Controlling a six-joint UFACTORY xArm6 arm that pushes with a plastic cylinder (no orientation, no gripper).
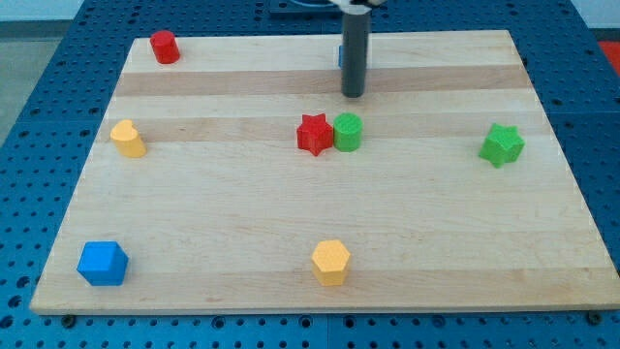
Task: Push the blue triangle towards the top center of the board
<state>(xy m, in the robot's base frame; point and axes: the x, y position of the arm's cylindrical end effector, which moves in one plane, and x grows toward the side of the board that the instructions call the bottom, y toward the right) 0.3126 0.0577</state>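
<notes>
My rod comes down from the view's top centre and my tip [353, 95] rests on the wooden board [242, 204] near its top centre. A small sliver of blue [340, 55] shows at the rod's left edge, just behind it; this is the blue triangle, almost wholly hidden by the rod, so its shape cannot be made out. The tip sits just below that blue block, with clear board between them.
A red star [313, 134] touches a green cylinder [348, 132] below my tip. A red cylinder [165, 47] is top left, a yellow block [127, 139] left, a green star [502, 144] right, a blue cube [103, 263] bottom left, a yellow hexagon [330, 262] bottom centre.
</notes>
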